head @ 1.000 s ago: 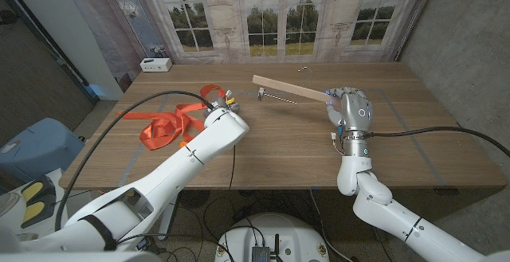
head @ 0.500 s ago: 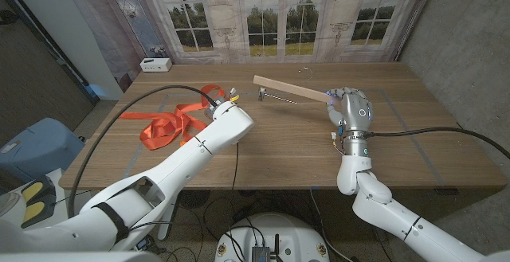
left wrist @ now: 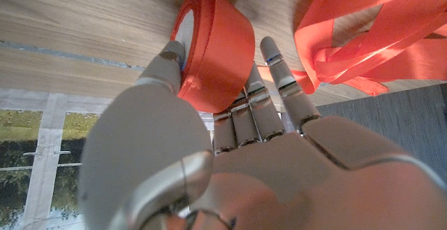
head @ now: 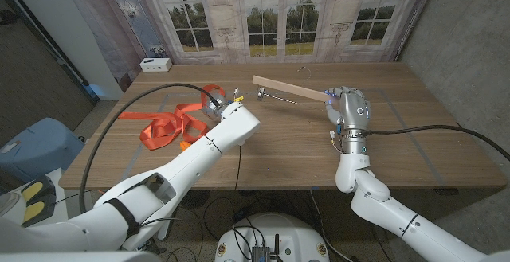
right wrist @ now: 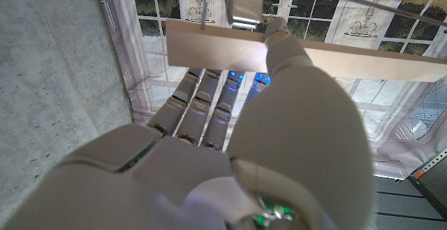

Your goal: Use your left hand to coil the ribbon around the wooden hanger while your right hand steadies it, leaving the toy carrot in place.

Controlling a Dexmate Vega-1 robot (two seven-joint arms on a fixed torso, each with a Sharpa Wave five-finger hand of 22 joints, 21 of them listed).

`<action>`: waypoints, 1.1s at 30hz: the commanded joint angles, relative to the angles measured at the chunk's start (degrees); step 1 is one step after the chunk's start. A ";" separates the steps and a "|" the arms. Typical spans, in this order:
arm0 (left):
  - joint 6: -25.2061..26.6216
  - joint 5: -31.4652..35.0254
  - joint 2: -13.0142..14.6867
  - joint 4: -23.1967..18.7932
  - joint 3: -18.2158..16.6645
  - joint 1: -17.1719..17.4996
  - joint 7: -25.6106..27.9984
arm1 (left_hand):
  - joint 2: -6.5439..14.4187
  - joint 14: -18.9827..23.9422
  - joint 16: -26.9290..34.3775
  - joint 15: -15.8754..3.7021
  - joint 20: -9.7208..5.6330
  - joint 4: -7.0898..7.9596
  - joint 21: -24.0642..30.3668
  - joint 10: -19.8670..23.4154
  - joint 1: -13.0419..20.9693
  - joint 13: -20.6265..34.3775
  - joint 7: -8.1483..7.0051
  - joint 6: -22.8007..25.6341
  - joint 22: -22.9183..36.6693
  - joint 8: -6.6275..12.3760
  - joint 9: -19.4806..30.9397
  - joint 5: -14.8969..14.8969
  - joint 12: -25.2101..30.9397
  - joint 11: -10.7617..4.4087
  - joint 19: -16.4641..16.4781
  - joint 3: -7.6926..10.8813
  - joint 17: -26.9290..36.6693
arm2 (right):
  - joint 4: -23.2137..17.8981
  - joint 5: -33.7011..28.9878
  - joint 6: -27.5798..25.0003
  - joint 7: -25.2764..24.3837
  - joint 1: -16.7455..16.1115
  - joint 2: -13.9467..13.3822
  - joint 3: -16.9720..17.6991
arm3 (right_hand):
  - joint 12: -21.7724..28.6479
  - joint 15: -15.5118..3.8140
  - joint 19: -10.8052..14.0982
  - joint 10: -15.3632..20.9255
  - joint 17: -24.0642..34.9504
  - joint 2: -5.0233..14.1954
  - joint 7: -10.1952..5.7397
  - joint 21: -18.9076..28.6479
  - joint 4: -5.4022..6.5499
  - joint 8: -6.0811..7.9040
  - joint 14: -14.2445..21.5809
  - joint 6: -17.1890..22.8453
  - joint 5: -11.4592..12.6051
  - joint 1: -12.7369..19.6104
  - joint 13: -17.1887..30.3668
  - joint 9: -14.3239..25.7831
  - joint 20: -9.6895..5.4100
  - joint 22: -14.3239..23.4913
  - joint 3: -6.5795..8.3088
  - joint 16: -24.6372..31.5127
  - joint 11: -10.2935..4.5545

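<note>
While gripped, wooden hanger [head: 291,90] lies crosswise — right hand [head: 351,109]

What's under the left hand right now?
The left hand grips an orange ribbon spool against the table; loose ribbon trails beside it. In the head view the hand covers part of the spool.
</note>
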 commanded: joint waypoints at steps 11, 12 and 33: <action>-4.06 4.97 1.35 -7.16 -4.26 4.09 -0.12 | 6.76 5.38 0.84 -6.12 -0.35 0.68 1.52 8.53 7.29 3.98 -1.68 5.13 0.57 0.30 0.60 -0.60 2.07 -7.90 0.58 1.04 1.03 | 0.53 1.12 1.24 0.33 0.72 0.21 -0.30 | 0.47 -8.47 -0.18 3.35 0.63 6.05 0.95 0.88 0.22 0.26 0.72 2.26 0.31 5.50 -0.03 4.52 -0.06 0.04 -0.10 -0.91 -3.15; -4.64 4.98 1.81 -8.10 -4.65 4.38 -0.54 | 6.72 5.46 0.82 -6.15 -0.37 0.68 1.58 8.65 7.33 4.04 -1.61 5.15 0.59 0.27 0.61 -0.62 2.17 -7.96 0.61 1.06 1.01 | 0.63 1.22 1.40 0.16 0.75 0.36 -0.30 | 0.50 -8.50 -0.19 3.31 0.70 6.00 0.96 0.93 0.20 0.25 0.78 2.22 0.30 5.51 0.00 4.52 -0.06 0.04 -0.13 -0.93 -3.17; -2.03 12.00 4.64 -15.58 -4.05 0.84 -0.94 | 6.67 5.85 0.79 -6.20 -0.63 0.90 2.71 8.72 8.06 5.22 -1.03 5.63 0.89 0.08 1.47 -1.21 3.09 -8.20 0.27 1.10 1.57 | 1.31 2.54 4.69 1.48 0.56 0.09 -1.30 | 0.76 -8.51 -0.42 3.38 1.35 6.05 1.05 1.70 0.23 0.38 1.21 2.33 0.35 5.56 -0.28 4.57 0.12 -0.07 -0.32 -1.88 -3.07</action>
